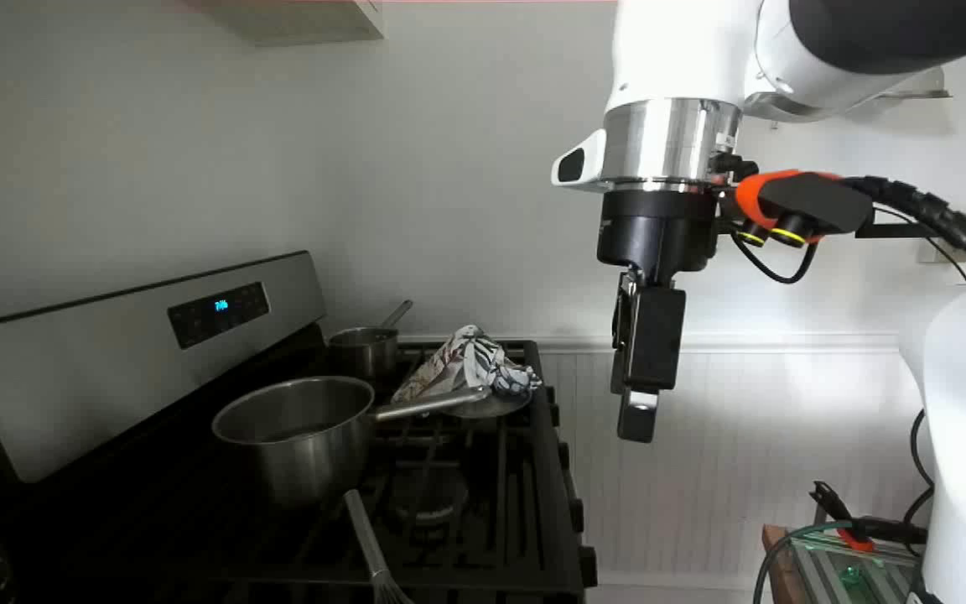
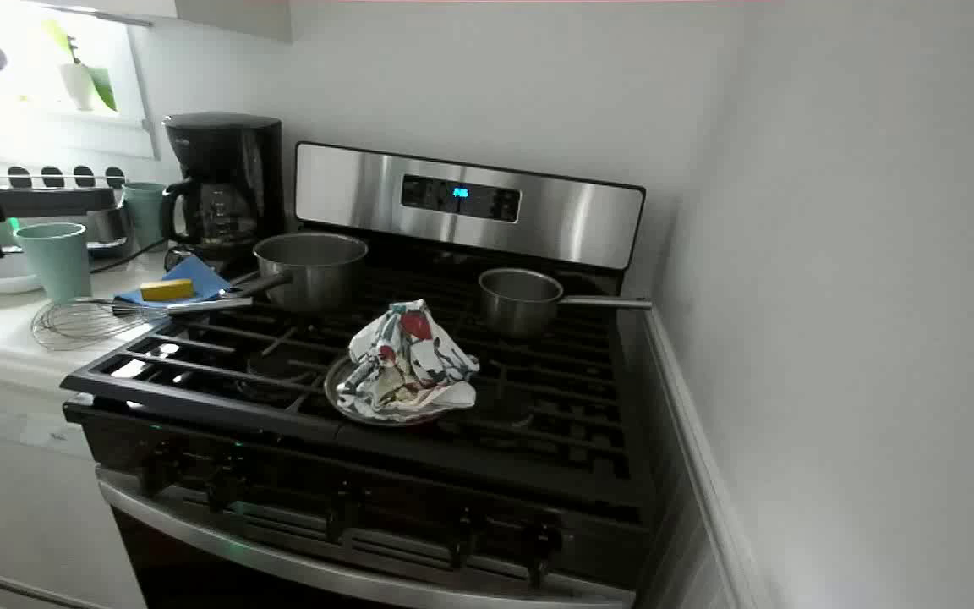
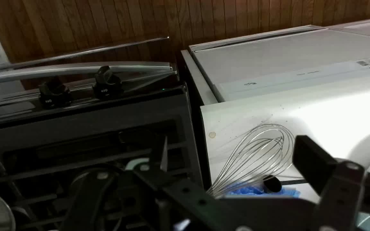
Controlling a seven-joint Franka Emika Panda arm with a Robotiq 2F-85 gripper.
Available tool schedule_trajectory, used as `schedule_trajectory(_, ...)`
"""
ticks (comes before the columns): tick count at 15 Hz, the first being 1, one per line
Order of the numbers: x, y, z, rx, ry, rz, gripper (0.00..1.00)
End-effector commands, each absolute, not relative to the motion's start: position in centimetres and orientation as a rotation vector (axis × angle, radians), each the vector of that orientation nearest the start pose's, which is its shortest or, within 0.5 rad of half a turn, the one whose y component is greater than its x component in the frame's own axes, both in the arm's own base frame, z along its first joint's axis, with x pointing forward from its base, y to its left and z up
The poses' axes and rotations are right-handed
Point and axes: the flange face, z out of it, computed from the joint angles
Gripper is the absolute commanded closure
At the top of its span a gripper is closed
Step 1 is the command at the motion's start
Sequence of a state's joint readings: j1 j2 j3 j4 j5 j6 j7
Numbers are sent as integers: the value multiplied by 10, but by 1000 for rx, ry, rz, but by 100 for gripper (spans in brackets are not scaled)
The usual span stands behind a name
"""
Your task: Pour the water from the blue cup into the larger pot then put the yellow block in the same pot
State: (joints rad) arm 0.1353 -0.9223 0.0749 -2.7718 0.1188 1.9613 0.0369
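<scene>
Nothing is held by the gripper; in the wrist view its jaws are spread wide, with the whisk and the tabletop seen through the gap. Beyond the whisk, in an exterior view, the cup is seen upright on that tabletop, apart from the jaws, and near it the block is carried by a blue cloth, outside either pot. The block's transfer is therefore left to be done; the pour is judged not yet made, though this cannot be proved, since the cup's bottom is hidden and no water is shown. A like-coloured rear cup is noted near the coffee maker, so the front one is only presumed to be meant. Farther across, the larger pot is shown upright on the stove in both exterior views; its floor is lost in shade, and water cannot be made out. In the smaller pot, set farthest off, no contents can be read with certainty either.
</scene>
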Motion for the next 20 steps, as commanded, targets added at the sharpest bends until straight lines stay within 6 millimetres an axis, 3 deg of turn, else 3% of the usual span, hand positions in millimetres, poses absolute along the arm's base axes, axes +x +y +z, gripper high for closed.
schedule_trajectory(1, 282, 67, 467, -3069, -166, -160, 0)
schedule_trajectory(5, 282, 67, 467, -3069, -166, -159, 0)
schedule_trajectory(8, 304, 78, 472, -3021, -173, -315, 0)
schedule_trajectory(10, 323, 93, 479, -2951, -195, -481, 0)
schedule_trajectory(13, 353, 127, 475, -2828, -283, -583, 0)
schedule_trajectory(17, 385, 176, 453, -2738, -388, -523, 0)
schedule_trajectory(20, 412, 201, 439, -2726, -451, -457, 0)
